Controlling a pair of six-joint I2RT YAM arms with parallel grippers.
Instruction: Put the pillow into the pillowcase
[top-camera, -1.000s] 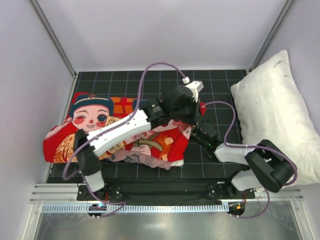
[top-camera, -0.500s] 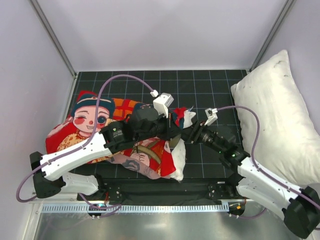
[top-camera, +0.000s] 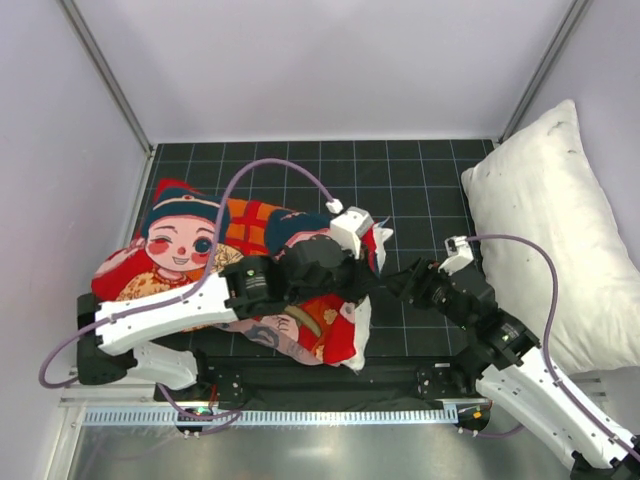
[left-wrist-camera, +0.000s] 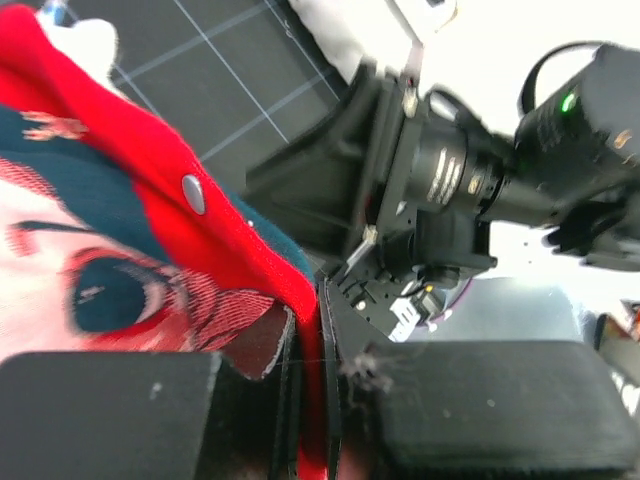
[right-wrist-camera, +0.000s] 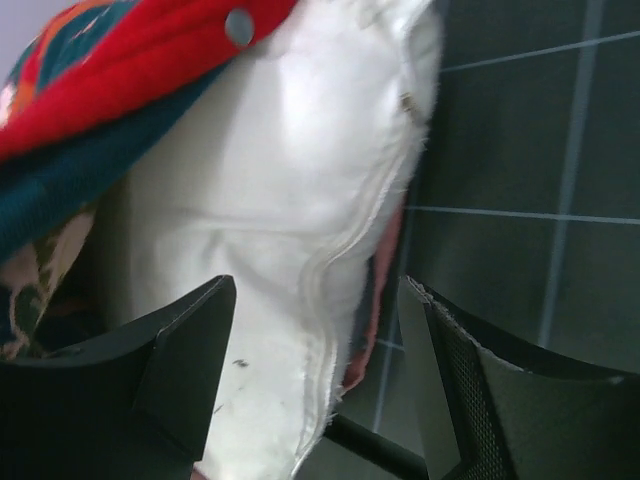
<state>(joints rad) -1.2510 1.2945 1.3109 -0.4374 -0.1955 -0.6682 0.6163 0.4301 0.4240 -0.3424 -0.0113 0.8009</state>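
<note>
The bright red pillowcase (top-camera: 190, 240) with its cartoon child lies on the left half of the mat, bulging with the pillow inside. The white pillow's (top-camera: 360, 325) end still pokes out of the case's right opening. My left gripper (top-camera: 368, 282) is shut on the red hem of the pillowcase (left-wrist-camera: 120, 150), and the fabric runs down between its jaws (left-wrist-camera: 310, 400). My right gripper (top-camera: 400, 283) is just right of that opening and stands open (right-wrist-camera: 315, 295). The pillow's seamed end (right-wrist-camera: 270, 170) sits before its fingers, under the red hem (right-wrist-camera: 110, 70).
A larger white pillow (top-camera: 560, 230) leans against the right wall, partly off the black gridded mat (top-camera: 420, 170). The right arm's wrist (left-wrist-camera: 450, 180) is close in front of the left gripper. A metal snap (right-wrist-camera: 238, 24) sits on the hem.
The right gripper has opened, let go at the case's mouth, and drawn back to the right. The left arm has pulled the red hem a little to the left.
</note>
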